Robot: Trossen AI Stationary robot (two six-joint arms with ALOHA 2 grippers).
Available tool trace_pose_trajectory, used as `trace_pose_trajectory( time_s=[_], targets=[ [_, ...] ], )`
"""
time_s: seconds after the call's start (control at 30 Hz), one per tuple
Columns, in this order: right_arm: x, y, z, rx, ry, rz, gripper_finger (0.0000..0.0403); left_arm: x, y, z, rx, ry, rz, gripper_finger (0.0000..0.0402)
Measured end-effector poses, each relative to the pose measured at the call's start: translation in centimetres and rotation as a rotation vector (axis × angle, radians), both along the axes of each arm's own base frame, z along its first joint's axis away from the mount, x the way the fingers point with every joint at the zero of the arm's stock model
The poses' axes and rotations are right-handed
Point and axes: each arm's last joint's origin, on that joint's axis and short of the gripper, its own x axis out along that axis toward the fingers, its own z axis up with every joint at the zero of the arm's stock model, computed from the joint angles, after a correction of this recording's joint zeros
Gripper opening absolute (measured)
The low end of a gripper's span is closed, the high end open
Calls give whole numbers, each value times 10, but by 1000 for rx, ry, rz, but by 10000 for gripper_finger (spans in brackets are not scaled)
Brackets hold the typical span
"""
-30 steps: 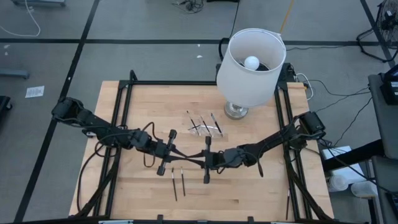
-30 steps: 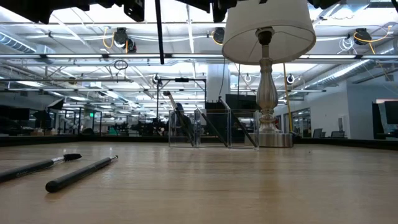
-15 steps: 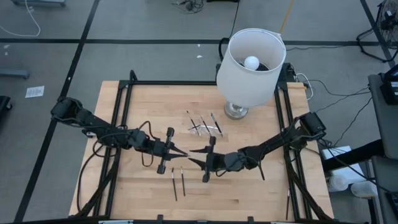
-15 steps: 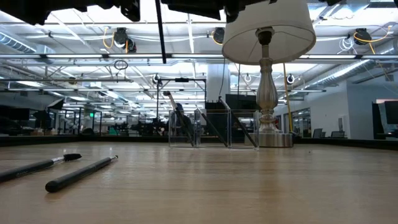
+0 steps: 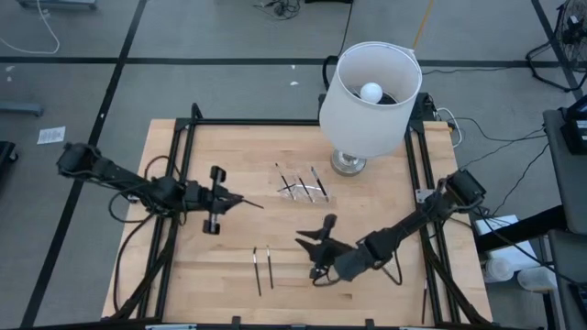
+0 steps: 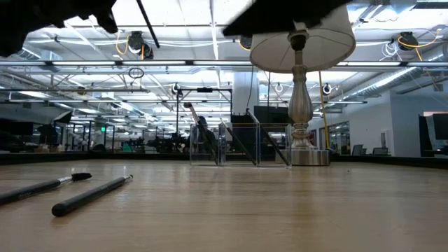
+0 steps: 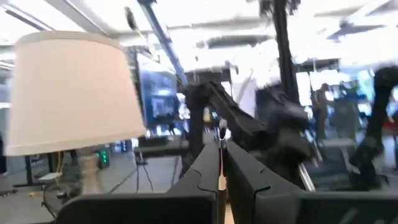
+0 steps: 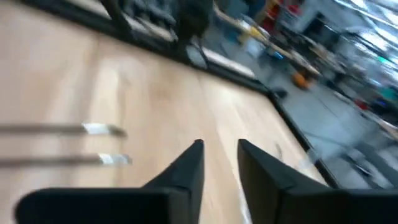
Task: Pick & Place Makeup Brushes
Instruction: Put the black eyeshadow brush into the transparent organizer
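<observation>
2 makeup brushes (image 5: 262, 269) lie on table (image 5: 385, 192).

Left claw (image 7: 220, 163) clamped on thin makeup brush (image 7: 221, 138); white lampshade (image 7: 71, 93) beside.

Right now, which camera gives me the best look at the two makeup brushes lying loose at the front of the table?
The low view: the two brushes lie large and unobstructed, handles and tips plain. The high view shows them as thin parallel sticks. The right wrist view catches only their blurred ends. The left wrist view misses them.
</observation>
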Motion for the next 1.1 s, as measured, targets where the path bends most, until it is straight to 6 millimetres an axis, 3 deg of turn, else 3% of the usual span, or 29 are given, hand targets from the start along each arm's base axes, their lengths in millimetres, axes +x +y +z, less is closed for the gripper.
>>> trace_pose_trajectory(
  time_s=[0.2,0.47,0.8,1.1],
  targets=[
    [-24,-8,-5,-27,73,-229,9,1,10,-5,-94,1,-11,10],
    [-51,-52,-6,165,103,-276,1,19,10,-9,-162,1,39,10],
    [-80,-98,-5,223,48,-397,1,72,6,-16,-220,115,329,10],
    [-113,-116,-24,262,16,-424,0,128,-7,-20,-265,144,455,10]
  ],
)
